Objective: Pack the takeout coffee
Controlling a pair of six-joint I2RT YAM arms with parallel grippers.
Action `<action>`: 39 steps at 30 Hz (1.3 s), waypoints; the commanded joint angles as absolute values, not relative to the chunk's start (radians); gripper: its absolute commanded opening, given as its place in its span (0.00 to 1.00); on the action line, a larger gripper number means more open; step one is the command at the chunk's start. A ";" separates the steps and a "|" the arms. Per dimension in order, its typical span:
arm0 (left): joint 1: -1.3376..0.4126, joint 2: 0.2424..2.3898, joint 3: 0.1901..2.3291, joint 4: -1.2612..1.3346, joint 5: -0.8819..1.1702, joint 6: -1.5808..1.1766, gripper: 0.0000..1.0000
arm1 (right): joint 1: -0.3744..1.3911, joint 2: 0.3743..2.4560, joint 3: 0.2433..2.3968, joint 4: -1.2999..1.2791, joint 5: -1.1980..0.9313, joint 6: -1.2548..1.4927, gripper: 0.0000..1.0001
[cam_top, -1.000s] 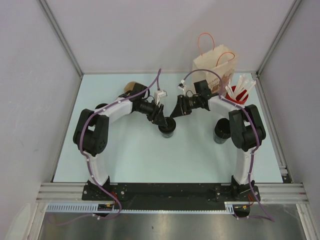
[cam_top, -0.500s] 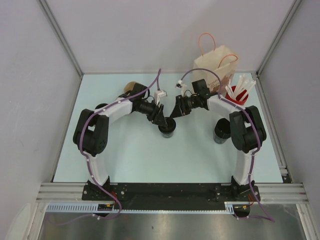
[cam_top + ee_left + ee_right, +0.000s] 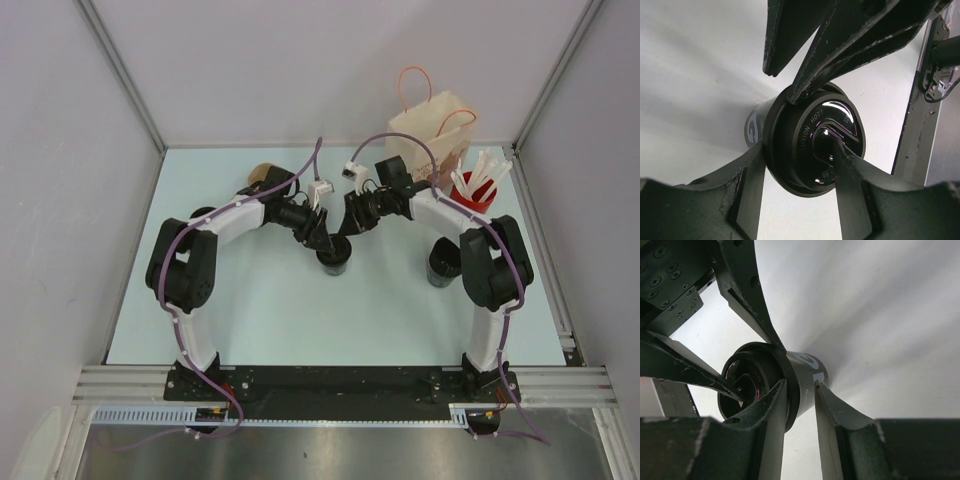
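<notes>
The takeout coffee [image 3: 334, 262], a short black cup with a ringed lid, stands upright mid-table between both arms. My left gripper [image 3: 324, 244] comes in from the left. In the left wrist view [image 3: 797, 150] one finger sits at the lid's outer edge and the other on the lid's [image 3: 815, 142] centre recess. My right gripper [image 3: 346, 238] comes in from the right. In the right wrist view [image 3: 799, 385] its narrow jaws are at the lid rim and the cup wall [image 3: 807, 371]. The cup's base is visible in the top external view.
A taller black cup [image 3: 443, 262] stands beside the right arm. A red cup of white sticks [image 3: 478, 188] and an open paper bag with orange handles [image 3: 428, 130] are at the back right. A brown object [image 3: 262, 172] lies behind the left arm.
The right wrist has shifted slightly left and back over the cup. The cup and the left arm have stayed in place.
</notes>
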State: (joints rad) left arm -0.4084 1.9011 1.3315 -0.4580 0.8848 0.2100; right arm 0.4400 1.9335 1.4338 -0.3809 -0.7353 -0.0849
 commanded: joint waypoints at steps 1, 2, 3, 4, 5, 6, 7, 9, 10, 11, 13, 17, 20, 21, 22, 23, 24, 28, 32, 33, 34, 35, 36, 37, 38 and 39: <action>-0.416 1.945 1.270 -0.534 0.606 0.337 0.50 | 0.497 1.997 1.399 -0.566 -0.574 -0.182 0.33; -0.417 1.944 1.264 -0.535 0.600 0.339 0.50 | 0.503 1.999 1.397 -0.583 -0.565 -0.196 0.33; -0.417 1.942 1.261 -0.535 0.595 0.342 0.50 | 0.512 2.005 1.397 -0.594 -0.557 -0.207 0.33; -0.419 1.939 1.258 -0.537 0.585 0.348 0.50 | 0.518 2.017 1.397 -0.603 -0.543 -0.213 0.34; -0.420 1.937 1.253 -0.540 0.581 0.351 0.50 | 0.525 2.022 1.396 -0.618 -0.535 -0.225 0.34; -0.419 1.937 1.250 -0.540 0.575 0.354 0.50 | 0.535 2.028 1.391 -0.621 -0.529 -0.230 0.34; -0.419 1.934 1.249 -0.541 0.569 0.357 0.50 | 0.541 2.034 1.388 -0.626 -0.513 -0.235 0.34; -0.420 1.930 1.244 -0.543 0.563 0.360 0.50 | 0.557 2.037 1.375 -0.629 -0.494 -0.247 0.35; -0.420 1.928 1.244 -0.545 0.560 0.362 0.50 | 0.561 2.040 1.373 -0.630 -0.477 -0.252 0.35; -0.420 1.928 1.243 -0.545 0.555 0.362 0.50 | 0.564 2.040 1.368 -0.632 -0.471 -0.255 0.35; -0.420 1.930 1.243 -0.546 0.551 0.362 0.50 | 0.569 2.043 1.359 -0.632 -0.453 -0.259 0.35; -0.422 1.934 1.246 -0.543 0.542 0.357 0.50 | 0.569 2.052 1.345 -0.632 -0.413 -0.262 0.35; -0.425 1.942 1.247 -0.542 0.540 0.354 0.50 | 0.566 2.054 1.335 -0.635 -0.390 -0.268 0.35; -0.426 1.947 1.249 -0.543 0.537 0.353 0.50 | 0.565 2.052 1.330 -0.635 -0.384 -0.271 0.35; -0.426 1.947 1.250 -0.543 0.535 0.353 0.50 | 0.565 2.052 1.327 -0.637 -0.379 -0.275 0.35; -0.428 1.950 1.253 -0.545 0.534 0.354 0.50 | 0.561 2.052 1.324 -0.640 -0.376 -0.276 0.36; -0.428 1.950 1.253 -0.546 0.532 0.353 0.51 | 0.558 2.052 1.321 -0.640 -0.370 -0.279 0.35; -0.433 1.960 1.261 -0.555 0.528 0.356 0.51 | 0.558 2.060 1.304 -0.652 -0.361 -0.291 0.36; -0.439 1.971 1.269 -0.571 0.525 0.360 0.52 | 0.561 2.072 1.289 -0.666 -0.353 -0.299 0.39; -0.439 1.970 1.269 -0.574 0.522 0.360 0.52 | 0.563 2.075 1.287 -0.667 -0.350 -0.301 0.40; -0.440 1.970 1.267 -0.575 0.523 0.360 0.52 | 0.564 2.080 1.282 -0.670 -0.350 -0.302 0.40; -0.442 1.971 1.267 -0.580 0.522 0.364 0.52 | 0.563 2.082 1.275 -0.670 -0.351 -0.304 0.41; -0.443 1.973 1.267 -0.583 0.519 0.367 0.52 | 0.564 2.085 1.272 -0.669 -0.353 -0.304 0.41; -0.443 1.973 1.267 -0.586 0.515 0.370 0.52 | 0.565 2.088 1.267 -0.669 -0.354 -0.304 0.41; -0.445 1.974 1.266 -0.589 0.514 0.371 0.52 | 0.568 2.089 1.266 -0.667 -0.356 -0.305 0.41; -0.445 1.976 1.266 -0.595 0.511 0.374 0.52 | 0.571 2.092 1.259 -0.667 -0.356 -0.307 0.41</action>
State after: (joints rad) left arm -0.4236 1.8793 1.3300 -0.4820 0.8093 0.2092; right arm 0.5179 1.9141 1.4090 -0.3759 -0.5308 -0.2413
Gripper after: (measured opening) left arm 0.556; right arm 0.410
